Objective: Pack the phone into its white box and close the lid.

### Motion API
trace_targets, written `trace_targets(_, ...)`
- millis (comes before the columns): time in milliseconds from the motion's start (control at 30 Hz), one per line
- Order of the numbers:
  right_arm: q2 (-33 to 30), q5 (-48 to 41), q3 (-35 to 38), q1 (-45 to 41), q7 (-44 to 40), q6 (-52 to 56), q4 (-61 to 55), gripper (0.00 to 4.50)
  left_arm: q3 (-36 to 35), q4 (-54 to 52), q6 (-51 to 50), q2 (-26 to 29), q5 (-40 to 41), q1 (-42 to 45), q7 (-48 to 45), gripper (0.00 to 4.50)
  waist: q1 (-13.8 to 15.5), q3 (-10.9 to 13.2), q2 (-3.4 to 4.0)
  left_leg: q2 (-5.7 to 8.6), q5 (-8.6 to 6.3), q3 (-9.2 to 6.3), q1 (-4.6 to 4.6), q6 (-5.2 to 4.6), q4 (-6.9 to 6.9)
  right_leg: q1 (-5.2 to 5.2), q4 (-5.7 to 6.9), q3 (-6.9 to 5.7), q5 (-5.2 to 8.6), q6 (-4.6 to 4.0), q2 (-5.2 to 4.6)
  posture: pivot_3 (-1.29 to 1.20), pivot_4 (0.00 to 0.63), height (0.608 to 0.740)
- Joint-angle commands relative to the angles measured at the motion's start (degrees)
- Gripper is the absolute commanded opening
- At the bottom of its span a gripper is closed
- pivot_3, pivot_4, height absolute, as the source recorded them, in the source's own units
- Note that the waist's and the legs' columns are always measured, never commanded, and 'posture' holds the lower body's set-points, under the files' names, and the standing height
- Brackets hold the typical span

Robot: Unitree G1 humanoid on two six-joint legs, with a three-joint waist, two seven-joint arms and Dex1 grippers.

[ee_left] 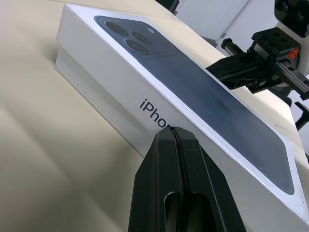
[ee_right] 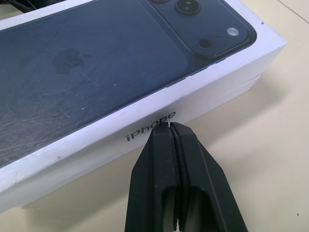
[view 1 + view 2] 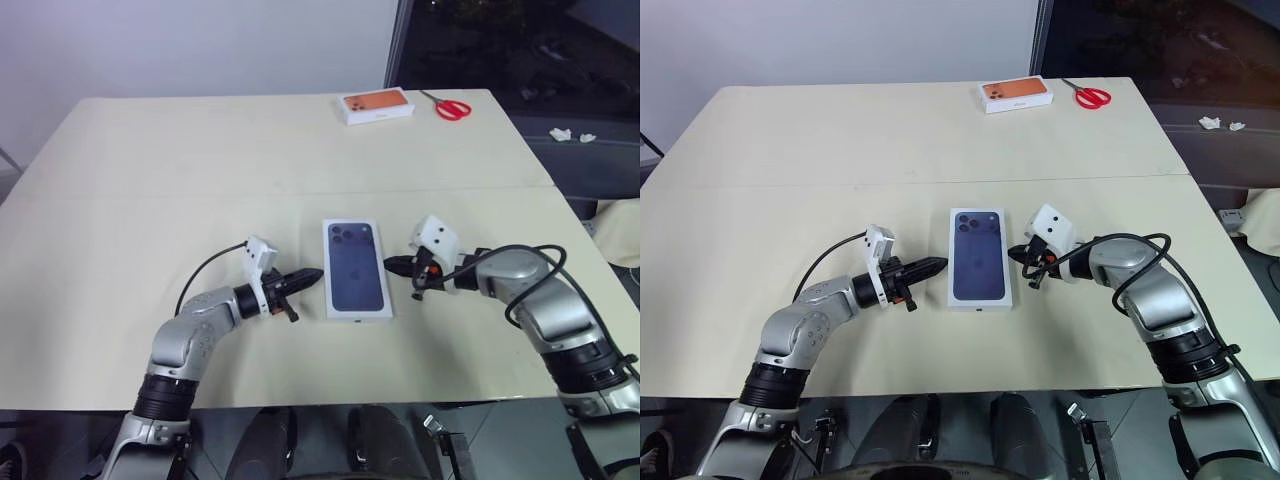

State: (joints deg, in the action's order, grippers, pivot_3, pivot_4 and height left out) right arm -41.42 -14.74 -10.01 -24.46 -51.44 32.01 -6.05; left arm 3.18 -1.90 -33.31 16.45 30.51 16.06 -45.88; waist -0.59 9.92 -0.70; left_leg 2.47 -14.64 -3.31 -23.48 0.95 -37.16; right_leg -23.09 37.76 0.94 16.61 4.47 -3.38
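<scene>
The lid (image 3: 356,265), white with a dark blue phone picture on top, sits flat over the white box in the middle of the table. A thin strip of the box's base (image 2: 241,89) shows under the lid's side wall. The phone is hidden. My left gripper (image 3: 315,273) is shut, and its tip rests against the lid's left long side, by the printed lettering (image 1: 154,111). Opposite it, my right gripper (image 3: 391,264) is also shut, with its tip at the right long side (image 2: 170,126). Neither gripper holds anything.
An orange-topped box (image 3: 377,105) and red-handled scissors (image 3: 452,107) lie at the table's far edge. The cream table (image 3: 150,200) has a seam running across it behind the box. A dark floor lies past its right edge.
</scene>
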Motion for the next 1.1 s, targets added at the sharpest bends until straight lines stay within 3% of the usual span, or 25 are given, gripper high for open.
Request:
trace_targets(33, 0.9, 0.1, 0.1, -0.4, -0.5, -0.8, -1.7, 0.05, 0.4, -1.3, 0.4, 0.4, 0.0, -0.7, -0.5, 0.0, 0.0, 0.0, 0.0, 0.0, 0.0, 0.0, 0.0, 0.0, 0.0, 0.0, 0.0, 0.0, 0.0, 0.0, 0.0, 0.0, 0.15, 0.74)
trace_targets(600, 1.3, 3.0, 0.3, -0.6, -0.4, -1.9, 0.2, 0.05, -2.4, -0.6, -1.8, -2.8, 3.1, 1.4, 2.3, 0.0, 0.0, 0.0, 0.0, 0.02, 0.0, 0.0, 0.0, 0.0, -0.02, 0.0, 0.02, 0.0, 0.0, 0.0, 0.0, 0.0, 0.15, 0.74)
trace_targets(1100, 1.5, 6.4, -0.7, -1.1, -0.5, -3.7, 2.3, 0.05, -3.2, -1.0, -0.6, -1.3, 1.5, -0.8, 2.9, 0.0, 0.0, 0.0, 0.0, 0.02, 0.01, 0.01, 0.02, 0.02, -0.03, -0.01, 0.08, 0.01, 0.0, 0.0, 0.01, 0.0, 0.15, 0.74)
